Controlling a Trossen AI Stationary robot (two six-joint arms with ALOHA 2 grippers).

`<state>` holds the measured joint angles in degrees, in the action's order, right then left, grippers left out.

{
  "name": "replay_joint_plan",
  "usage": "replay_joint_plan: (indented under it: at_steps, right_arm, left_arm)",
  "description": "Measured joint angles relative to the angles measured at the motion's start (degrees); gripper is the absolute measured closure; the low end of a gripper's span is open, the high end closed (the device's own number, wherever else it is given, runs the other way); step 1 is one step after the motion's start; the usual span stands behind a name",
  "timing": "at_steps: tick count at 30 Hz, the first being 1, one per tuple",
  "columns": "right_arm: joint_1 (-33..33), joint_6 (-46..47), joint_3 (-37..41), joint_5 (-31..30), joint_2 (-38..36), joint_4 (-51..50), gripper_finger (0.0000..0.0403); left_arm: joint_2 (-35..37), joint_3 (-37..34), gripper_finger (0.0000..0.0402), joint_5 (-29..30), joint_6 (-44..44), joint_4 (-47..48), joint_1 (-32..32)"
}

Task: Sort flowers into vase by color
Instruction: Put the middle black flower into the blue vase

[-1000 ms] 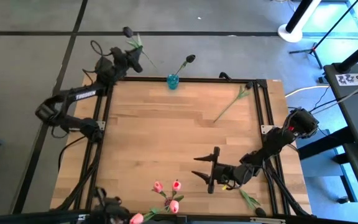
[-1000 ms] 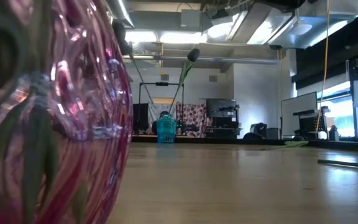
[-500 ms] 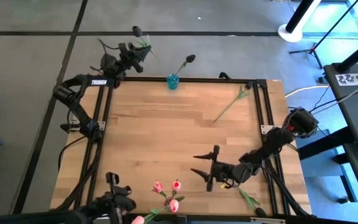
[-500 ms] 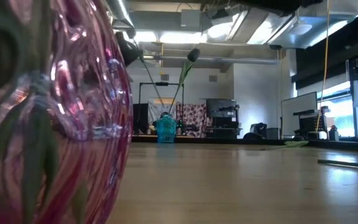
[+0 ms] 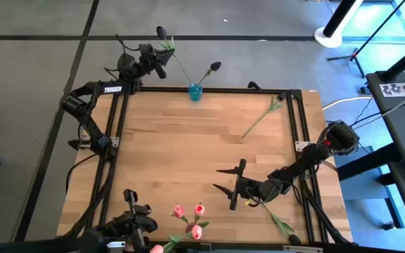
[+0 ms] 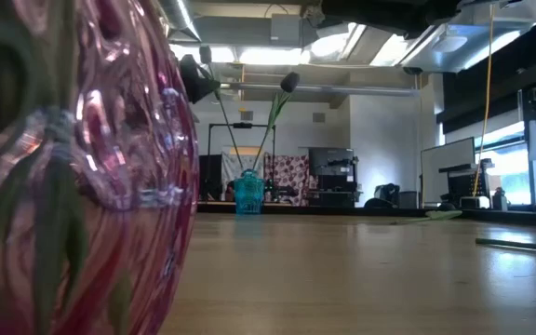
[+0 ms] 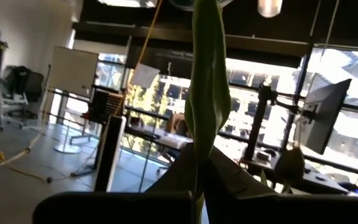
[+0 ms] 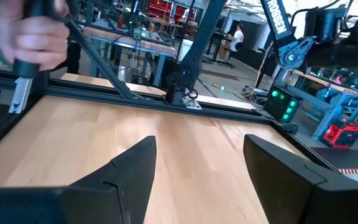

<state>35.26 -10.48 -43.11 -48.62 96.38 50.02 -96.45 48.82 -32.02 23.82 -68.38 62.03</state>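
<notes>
Four pink flowers [image 5: 196, 231] are standing in the pink vase [image 6: 73, 167] at the table's [image 5: 174, 154] near edge, though the fourth head is showing only partly at the picture's border, so that colour is looking well along. Just beyond it the right gripper [image 5: 218, 179] is hovering low over the wood with its fingers spread and nothing between them; it has edged a little toward the far edge over the last second, close to one loose flower [image 5: 281, 225] lying by the near right corner. A second loose flower [image 5: 259, 119] is lying farther off, toward the far right; I cannot tell either head's colour. At the far edge one blue vase [image 5: 195, 91] is already holding one dark flower [image 5: 215, 67]. The left gripper [image 5: 162, 56] is clenching another dark flower, the held flower [image 5: 162, 31], above and beside that vase; over the past second it has been swinging closer, so the stem's lower end is now reaching the vase mouth. That probably means this flower is about to be seated, leaving two on the table.
</notes>
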Motion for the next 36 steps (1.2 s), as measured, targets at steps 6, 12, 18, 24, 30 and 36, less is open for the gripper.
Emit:
replay_joint_plan:
  at_steps: [6, 12, 18, 24, 30, 36]
  right_arm:
    - [-3.02, -0.06, 0.0, 1.88, 0.0, -0.04, 0.0162]
    - [-6.38, -0.26, -0.02, 6.85, -0.02, -0.61, 0.0162]
    - [-8.73, -0.72, -0.04, 7.72, -0.04, -2.8, 0.0162]
    - [-10.33, -1.91, -0.04, 7.74, -0.04, -3.96, 0.0162]
    - [-10.68, -1.92, -0.04, 7.72, -0.04, -4.67, 0.0162]
    - [-10.55, -1.66, -0.04, 7.2, -0.04, -5.29, 0.0162]
  left_arm:
    - [-2.33, 0.0, 0.0399, 0.74, -0.47, -1.4, -2.17]
    - [-2.26, 0.65, 0.0399, 0.61, 0.32, -3.02, -2.31]
    - [-2.25, 1.09, 0.0399, 0.74, -1.39, -0.51, -3.96]
    - [-2.25, 1.09, 0.0399, 0.87, -3.37, 2.16, -5.06]
    - [-2.25, 1.09, 0.0373, 5.78, -5.2, 6.38, -5.14]
    - [-2.25, 1.07, 0.0309, 1.81, -6.42, 12.15, -5.96]
